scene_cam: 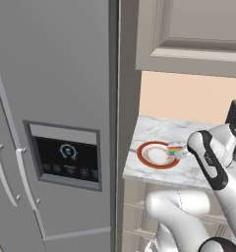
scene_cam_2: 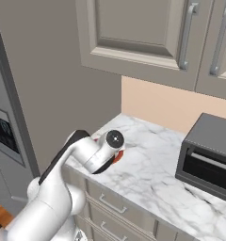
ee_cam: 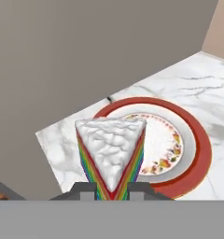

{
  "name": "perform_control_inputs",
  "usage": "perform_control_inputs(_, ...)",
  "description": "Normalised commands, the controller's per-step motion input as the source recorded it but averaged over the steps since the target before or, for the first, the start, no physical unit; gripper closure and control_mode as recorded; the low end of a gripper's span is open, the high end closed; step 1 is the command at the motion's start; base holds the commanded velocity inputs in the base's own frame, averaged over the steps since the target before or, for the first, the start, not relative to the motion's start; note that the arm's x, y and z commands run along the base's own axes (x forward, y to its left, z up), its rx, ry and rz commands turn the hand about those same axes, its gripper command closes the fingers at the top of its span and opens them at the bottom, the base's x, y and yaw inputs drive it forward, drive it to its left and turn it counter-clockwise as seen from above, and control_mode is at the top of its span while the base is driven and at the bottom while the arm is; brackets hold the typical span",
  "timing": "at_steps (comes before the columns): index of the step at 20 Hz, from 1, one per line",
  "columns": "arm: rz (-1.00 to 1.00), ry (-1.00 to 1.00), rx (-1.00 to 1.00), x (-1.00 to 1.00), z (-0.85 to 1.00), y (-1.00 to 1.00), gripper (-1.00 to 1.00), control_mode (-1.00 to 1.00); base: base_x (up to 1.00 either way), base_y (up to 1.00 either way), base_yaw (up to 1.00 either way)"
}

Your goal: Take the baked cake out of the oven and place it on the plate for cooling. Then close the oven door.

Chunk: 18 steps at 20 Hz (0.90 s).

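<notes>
Step in hand: carrying cake (ee_cam: 111,154) to plate (ee_cam: 198,154). Gripper (ee_cam: 111,190) clamped narrow on rainbow slice (frosted top toward camera), held over plate's near rim at counter (scene_cam: 154,129) left end, beside fridge (scene_cam: 51,118). Next, likely: lower onto plate centre, release, then return for oven door.

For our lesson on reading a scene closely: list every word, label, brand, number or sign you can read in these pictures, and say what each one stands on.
No readable words, brands or numbers.
Fridge control panel: a round glowing symbol and a row of small icons, too blurred to read.
Plate: a coloured rim pattern, no lettering.
Cake slice between the gripper tips: no writing.
Toaster oven: no visible label.
</notes>
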Motion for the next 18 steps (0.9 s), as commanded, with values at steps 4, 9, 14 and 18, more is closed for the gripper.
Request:
perform_control_inputs(4, 0.0, 0.0, 0.03, 0.42, -0.03, -0.1, 1.0, -1.0, 0.0, 0.0, 0.0)
perform_control_inputs(9, 0.0, 0.0, 0.03, 0.48, -0.05, -0.21, 1.0, -1.0, 0.0, 0.0, 0.0)
perform_control_inputs(14, 0.0, 0.0, 0.0, 0.21, -0.34, -0.19, 1.0, -1.0, 0.0, 0.0, 0.0)
perform_control_inputs(18, 0.04, -0.01, 0.0, 0.02, -0.41, -0.04, 1.0, -1.0, 0.0, 0.0, 0.0)
